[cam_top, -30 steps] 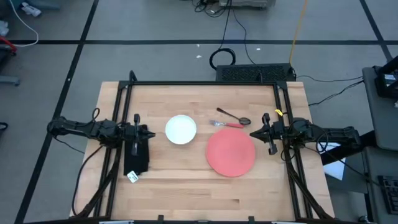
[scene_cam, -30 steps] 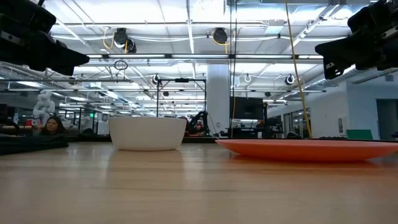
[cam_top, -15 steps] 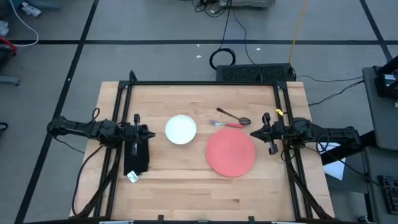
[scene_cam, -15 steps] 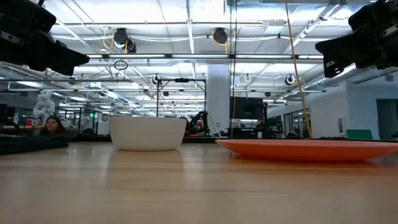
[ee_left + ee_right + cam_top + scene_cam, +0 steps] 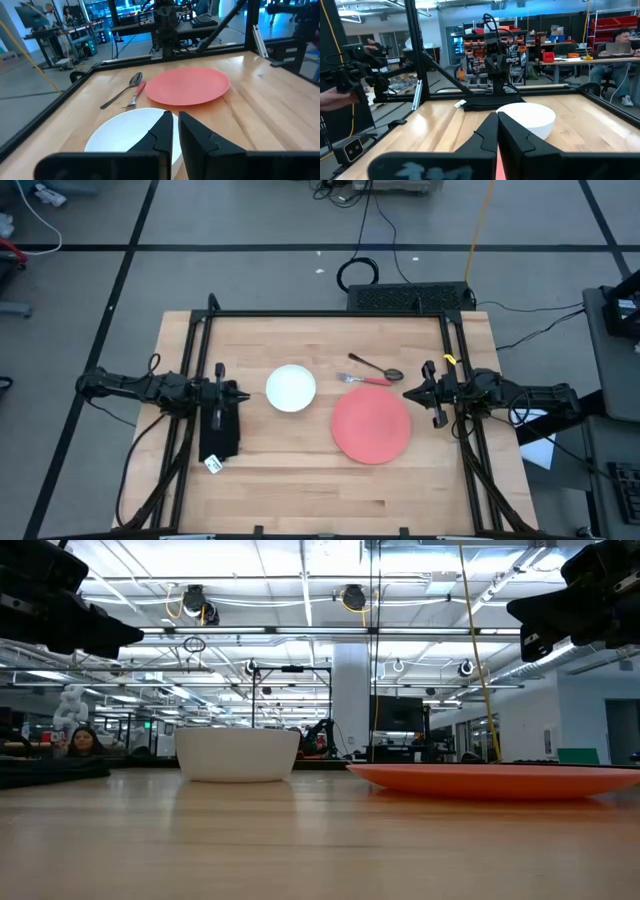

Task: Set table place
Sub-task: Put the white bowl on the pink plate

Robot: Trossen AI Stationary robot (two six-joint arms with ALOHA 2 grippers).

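On the light-wood table (image 5: 300,490) a white bowl (image 5: 291,388) stands left of centre and a red plate (image 5: 371,425) lies right of centre. A spoon (image 5: 375,368) and a red-handled fork (image 5: 362,380) lie just beyond the plate. A black folded cloth (image 5: 221,432) with a white tag lies near the left rail. My left gripper (image 5: 243,395) (image 5: 175,116) hangs shut and level above the table, left of the bowl and pointing at it. My right gripper (image 5: 405,394) (image 5: 497,115) hangs shut and level to the right of the plate, clear of it.
Black frame rails (image 5: 320,314) run along the table's far, left and right sides. A black box (image 5: 410,297) and cables lie on the floor past the far edge. Bare wood shows along the near edge. People sit at desks in the room beyond (image 5: 620,42).
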